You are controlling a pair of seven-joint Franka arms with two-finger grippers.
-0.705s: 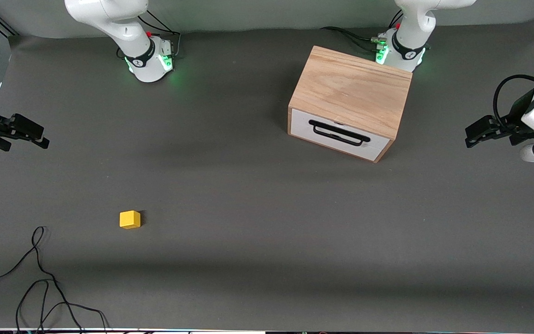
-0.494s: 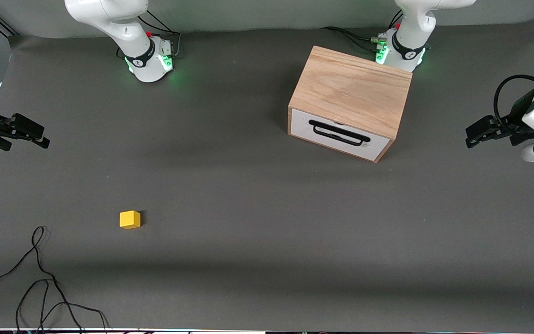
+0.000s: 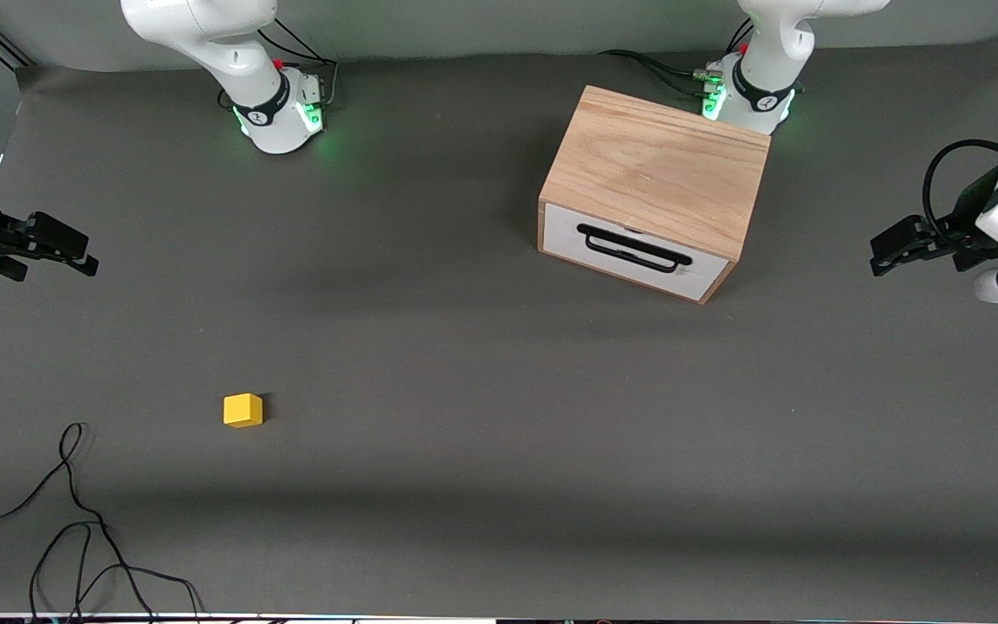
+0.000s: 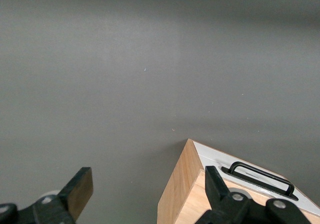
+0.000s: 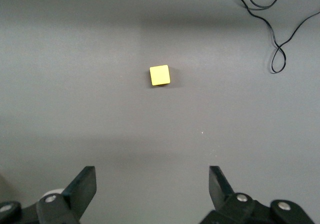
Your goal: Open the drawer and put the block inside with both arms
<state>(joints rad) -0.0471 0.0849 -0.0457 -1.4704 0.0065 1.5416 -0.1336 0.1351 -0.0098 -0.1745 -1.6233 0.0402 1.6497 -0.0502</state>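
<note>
The light wooden cabinet (image 3: 659, 169) stands near the left arm's base; its drawer (image 3: 629, 251), white front with a black wire handle (image 3: 633, 249), is closed and faces the front camera. It also shows in the left wrist view (image 4: 220, 194). The yellow block (image 3: 243, 410) lies on the grey mat toward the right arm's end, and shows in the right wrist view (image 5: 160, 75). My left gripper (image 3: 884, 253) hangs open and empty in the air at the left arm's end of the table. My right gripper (image 3: 74, 251) hangs open and empty at the right arm's end, apart from the block.
A loose black cable (image 3: 74, 520) lies on the mat near the front edge at the right arm's end; it shows in the right wrist view (image 5: 270, 13) too. The two arm bases (image 3: 278, 113) (image 3: 750, 91) stand along the back edge.
My right gripper has shifted slightly toward the table's middle. The left gripper, the block and the cabinet have not moved.
</note>
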